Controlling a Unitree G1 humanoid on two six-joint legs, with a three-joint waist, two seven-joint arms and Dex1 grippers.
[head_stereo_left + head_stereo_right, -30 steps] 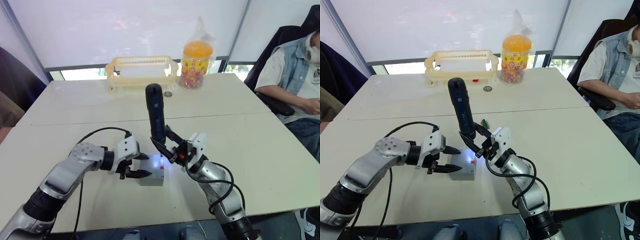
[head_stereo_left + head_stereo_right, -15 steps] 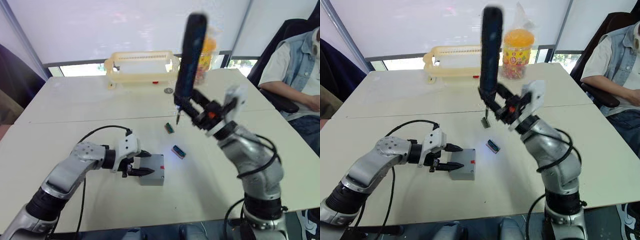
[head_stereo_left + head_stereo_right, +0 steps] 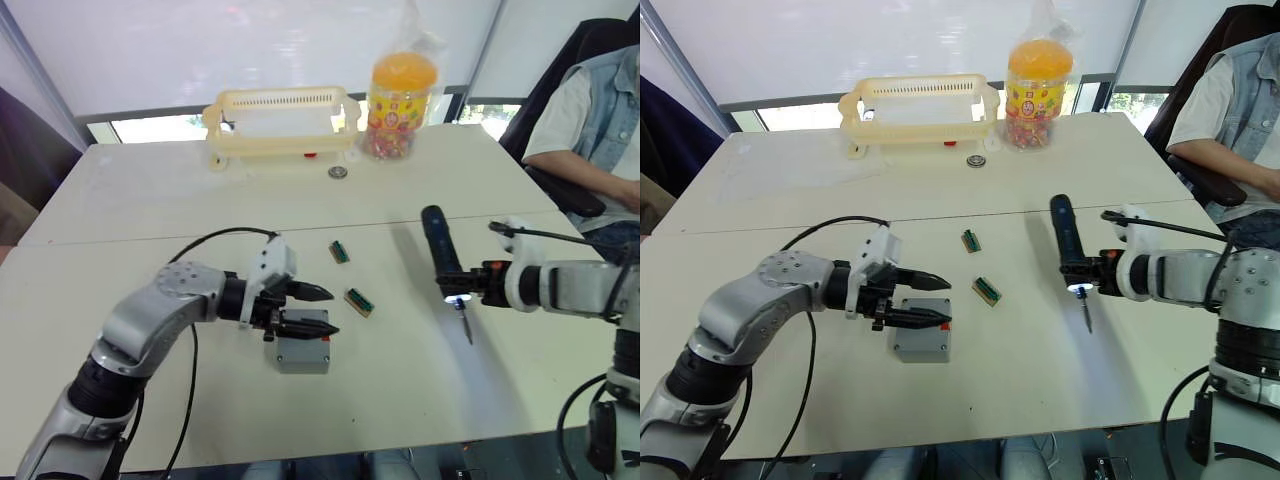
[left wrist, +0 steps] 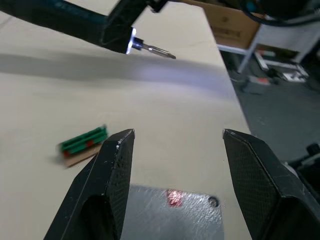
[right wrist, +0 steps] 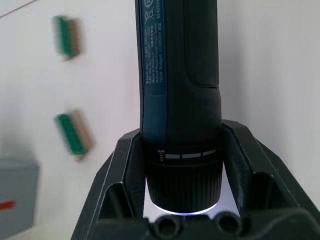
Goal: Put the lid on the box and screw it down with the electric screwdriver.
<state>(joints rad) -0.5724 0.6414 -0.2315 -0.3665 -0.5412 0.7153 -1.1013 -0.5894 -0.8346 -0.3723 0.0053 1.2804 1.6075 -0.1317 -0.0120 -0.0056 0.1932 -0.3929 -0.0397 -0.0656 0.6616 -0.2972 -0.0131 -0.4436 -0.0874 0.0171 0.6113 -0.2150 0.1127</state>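
The grey box [image 3: 303, 358] sits on the table with a red mark on its side. Its top is a flat grey lid [image 4: 195, 215] with a screw hole near one corner. My left gripper [image 3: 328, 311] is open just above the box's far edge, and nothing is between its fingers [image 4: 117, 165]. To the right, my right gripper [image 3: 462, 290] is shut on the black electric screwdriver [image 3: 440, 250]. The tool lies nearly level, low over the table, with its white light on and its bit [image 3: 466, 326] pointing toward the table's near edge.
Two small green-brown blocks [image 3: 340, 252] [image 3: 358, 300] lie between the box and the screwdriver. A cream basket [image 3: 280, 120], a candy jar [image 3: 403, 100] and a coin [image 3: 338, 172] stand at the back. A person [image 3: 600, 120] sits at the right edge.
My right arm has swung the screwdriver from upright above the table's middle down and to the right, where it now lies low. My left gripper has shifted slightly forward over the box.
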